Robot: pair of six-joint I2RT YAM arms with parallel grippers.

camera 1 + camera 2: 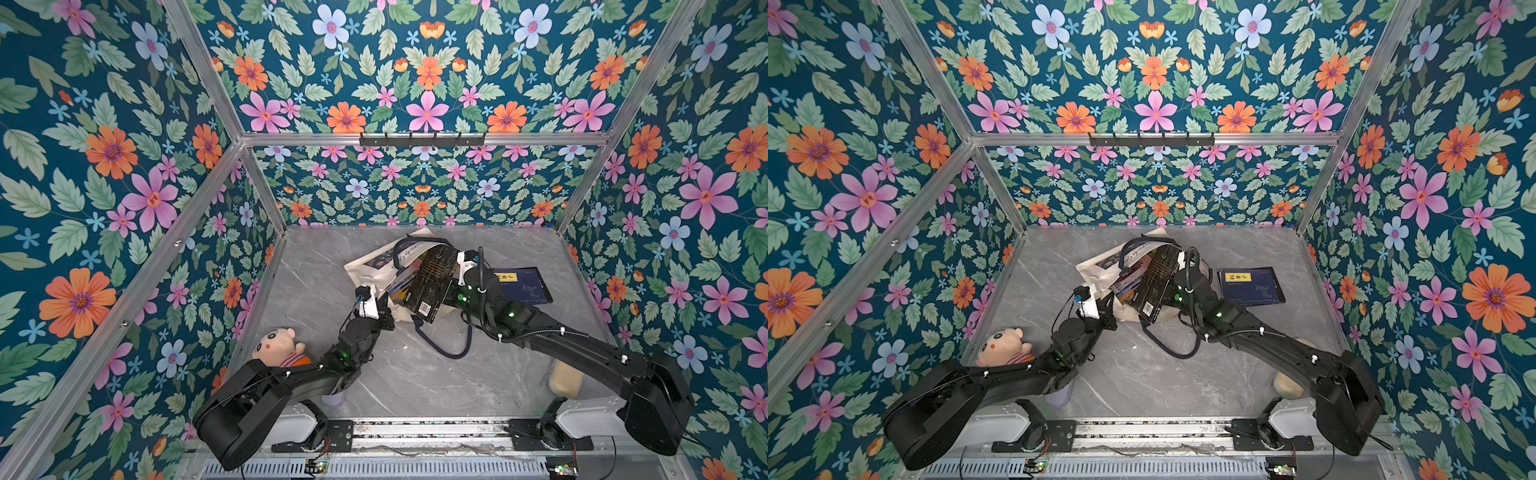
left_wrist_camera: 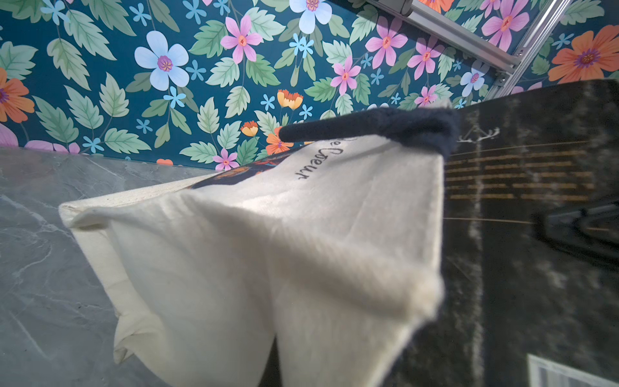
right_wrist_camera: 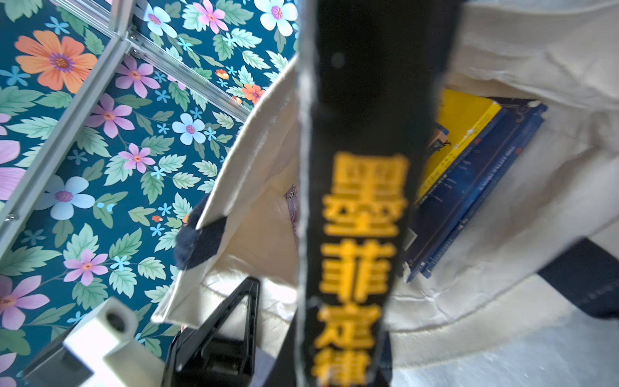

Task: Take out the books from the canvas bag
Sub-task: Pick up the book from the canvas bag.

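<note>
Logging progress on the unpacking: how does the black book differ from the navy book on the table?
The black book has gold lettering; the navy book carries a yellow title label. The black book is tilted in the right gripper over the canvas bag; the navy book lies flat on the table. Both have dark covers.

Surface [image 1: 407, 374]: grey marbled slab.
Walls [image 1: 428, 83]: teal floral paper around surface.
Frame [image 1: 291, 139]: aluminium rails above surface.
</note>
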